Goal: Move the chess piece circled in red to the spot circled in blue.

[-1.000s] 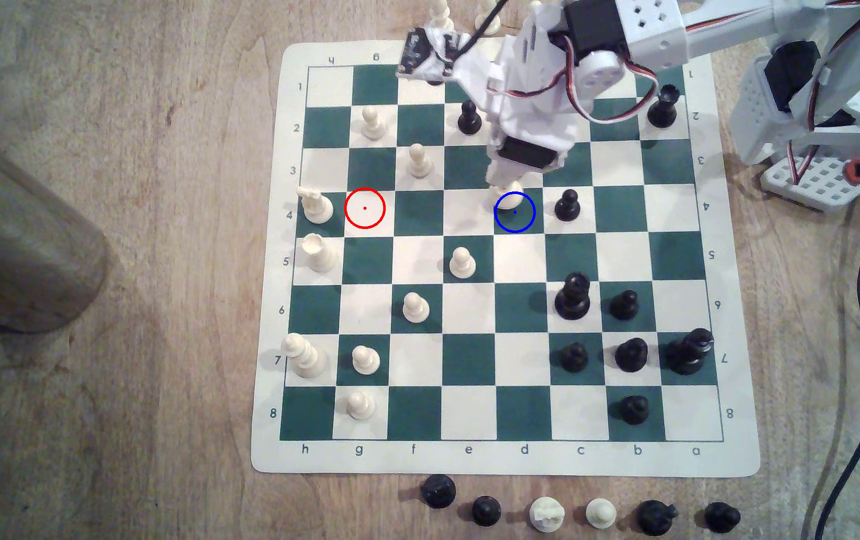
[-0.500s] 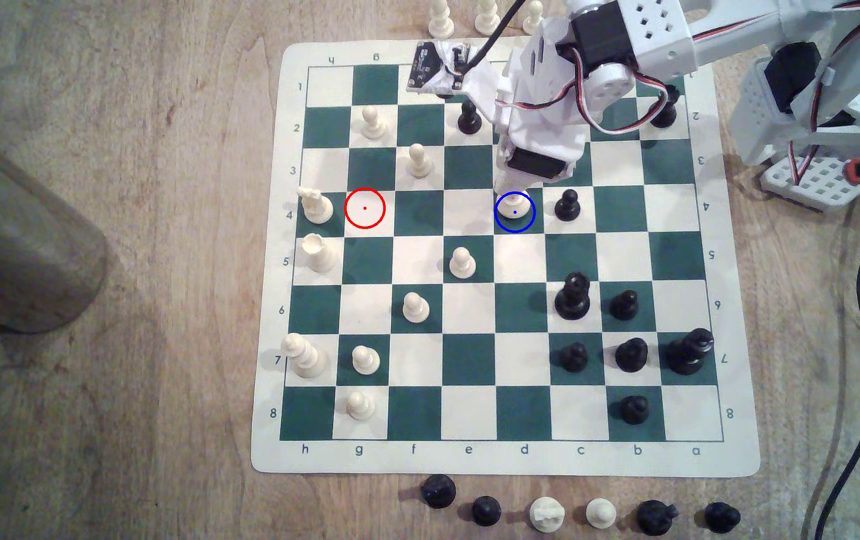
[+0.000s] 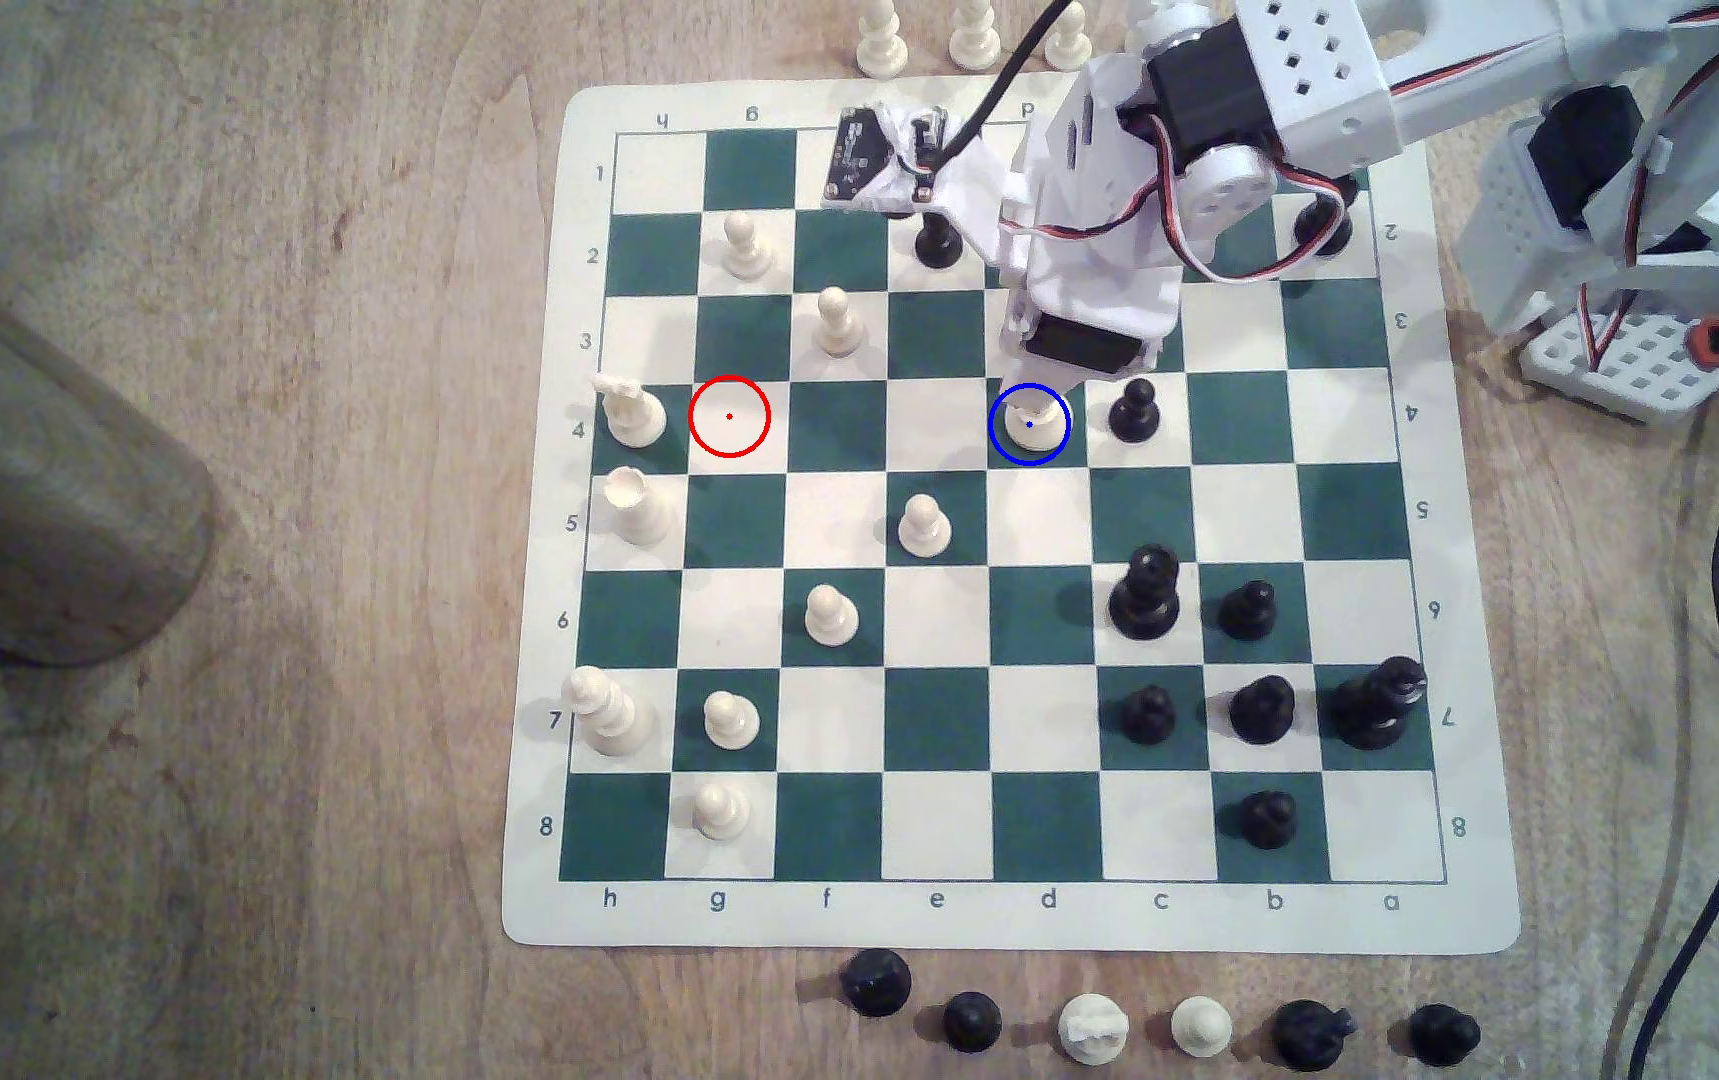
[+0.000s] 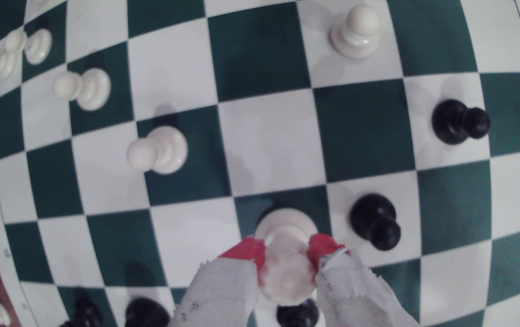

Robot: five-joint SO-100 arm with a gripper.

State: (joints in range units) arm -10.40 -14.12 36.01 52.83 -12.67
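Exterior view: wooden desk (image 3: pixel 211 831) carrying a green-and-white chess mat (image 3: pixel 1011 924). Arm reaches over the mat's far edge, claw (image 3: pixel 1026 400) pointing down, pinching the cream flat-topped piece (image 3: pixel 1029 424), whose base sits inside the blue-ringed green square (image 3: pixel 1052 452). Beside that square: one black pawn (image 3: pixel 1134 411).

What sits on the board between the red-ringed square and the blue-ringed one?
Nothing. In the exterior view the two squares between the red-ringed square and the blue-ringed square are bare; the cream piece stands inside the blue ring.
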